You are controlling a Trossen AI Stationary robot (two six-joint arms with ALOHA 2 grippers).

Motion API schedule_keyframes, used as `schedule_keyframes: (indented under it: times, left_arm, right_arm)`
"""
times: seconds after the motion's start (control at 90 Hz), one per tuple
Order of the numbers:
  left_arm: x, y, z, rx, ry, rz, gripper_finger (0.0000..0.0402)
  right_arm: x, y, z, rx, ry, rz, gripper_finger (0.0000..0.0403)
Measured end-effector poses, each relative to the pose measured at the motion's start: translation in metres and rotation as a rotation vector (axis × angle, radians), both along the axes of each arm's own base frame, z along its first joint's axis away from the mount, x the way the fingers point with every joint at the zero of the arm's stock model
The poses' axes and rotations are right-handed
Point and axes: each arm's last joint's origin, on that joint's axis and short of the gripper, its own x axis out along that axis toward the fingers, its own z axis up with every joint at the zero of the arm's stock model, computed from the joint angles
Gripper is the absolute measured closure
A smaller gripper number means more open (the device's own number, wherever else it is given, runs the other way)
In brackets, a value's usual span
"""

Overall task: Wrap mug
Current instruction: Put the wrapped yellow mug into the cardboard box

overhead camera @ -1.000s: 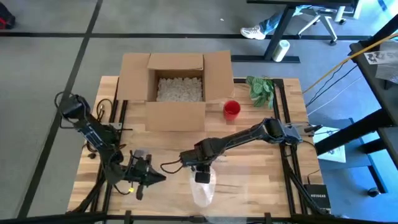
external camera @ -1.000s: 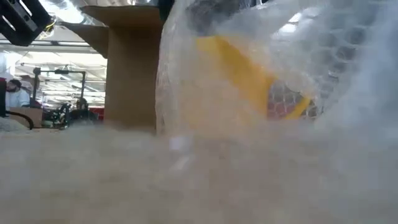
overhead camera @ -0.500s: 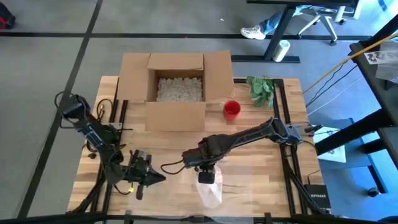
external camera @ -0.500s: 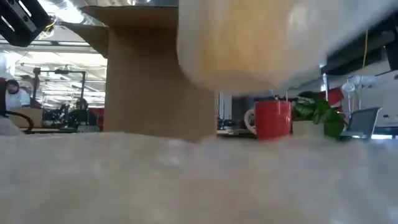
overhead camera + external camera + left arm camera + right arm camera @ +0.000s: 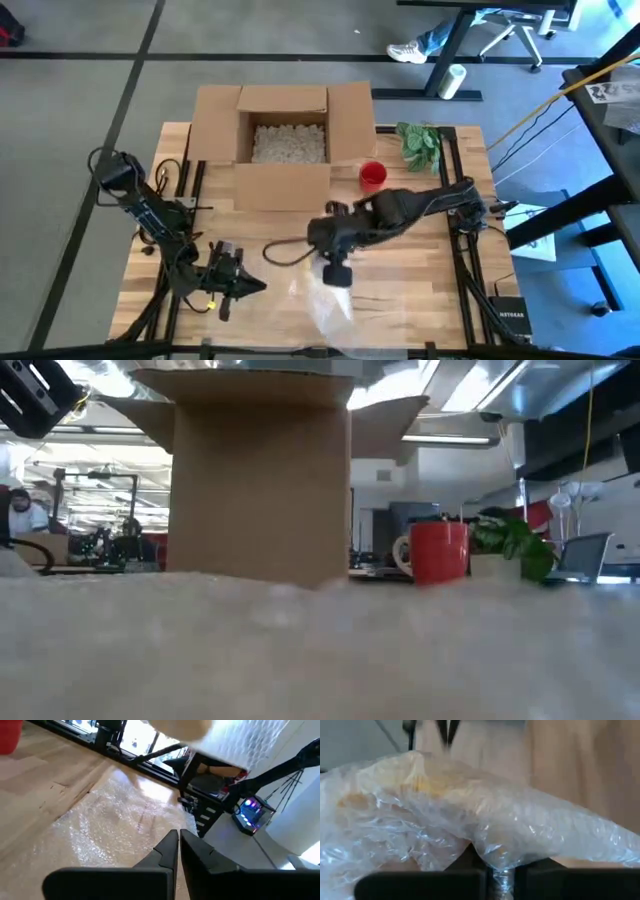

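Lifted clear of the low view, the right tool (image 5: 335, 272) stays clamped on bubble wrap (image 5: 470, 830) mid-frame; left tool (image 5: 176, 840) fingers together, lower left.

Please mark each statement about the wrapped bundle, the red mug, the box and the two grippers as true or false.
1. The right gripper holds a bubble-wrap bundle. True; its jaws are closed on the wrap.
2. The red mug is inside the cardboard box. False; it stands on the table beside the box.
3. The left gripper holds the bundle. False; its jaws are closed on nothing.
4. The box is open and contains white filling. True.
5. A green plant lies near the red mug. True.
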Motion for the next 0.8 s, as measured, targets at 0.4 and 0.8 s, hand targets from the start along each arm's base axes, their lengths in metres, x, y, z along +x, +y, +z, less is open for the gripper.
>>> schedule_keyframes:
  times: [0.4, 0.8]
  left_arm:
    - [0.005, 0.006, 0.0, 0.015, -0.005, 0.076, 0.0402]
    - [0.017, 0.039, -0.018, -0.004, 0.003, 0.066, 0.0402]
  right_arm:
    - [0.041, -0.097, 0.027, -0.165, -0.383, -0.093, 0.0395]
    - [0.036, -0.225, 0.039, -0.253, -0.499, -0.35, 0.0395]
